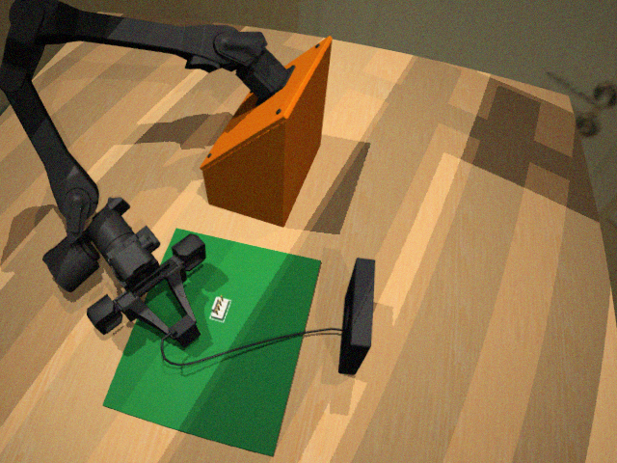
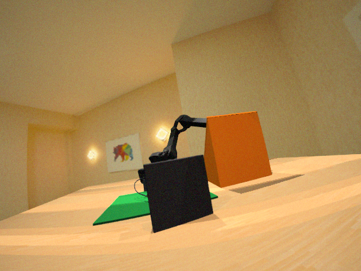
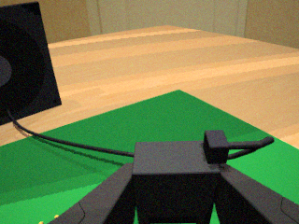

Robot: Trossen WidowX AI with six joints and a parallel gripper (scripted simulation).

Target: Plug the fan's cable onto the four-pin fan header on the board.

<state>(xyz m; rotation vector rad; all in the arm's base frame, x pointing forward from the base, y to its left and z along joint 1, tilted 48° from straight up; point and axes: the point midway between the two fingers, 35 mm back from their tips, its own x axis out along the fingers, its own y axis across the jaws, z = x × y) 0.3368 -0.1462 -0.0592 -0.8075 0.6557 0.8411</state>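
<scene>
My gripper [image 1: 182,329] [image 3: 173,171] is shut on the cable's dark plug [image 3: 177,158] and holds it above the green board [image 1: 271,284] [image 2: 122,206] [image 3: 163,117]. The white header [image 1: 219,309] with its pins stands on the board, up and right of the plug in the top view, a short way apart. Gold pin tips [image 3: 56,216] show at the wrist view's lower left edge. The black cable [image 1: 180,365] [image 3: 84,147] leaves a small block on the plug's right in the wrist view, loops back and runs to the fan. The plug's underside is hidden.
The black fan [image 1: 360,304] [image 2: 177,193] [image 3: 28,61] stands upright beside the board and hides the fingers in the exterior view. A tall orange block [image 1: 304,149] [image 2: 236,148] stands behind the board, with part of the arm reaching its sloping face.
</scene>
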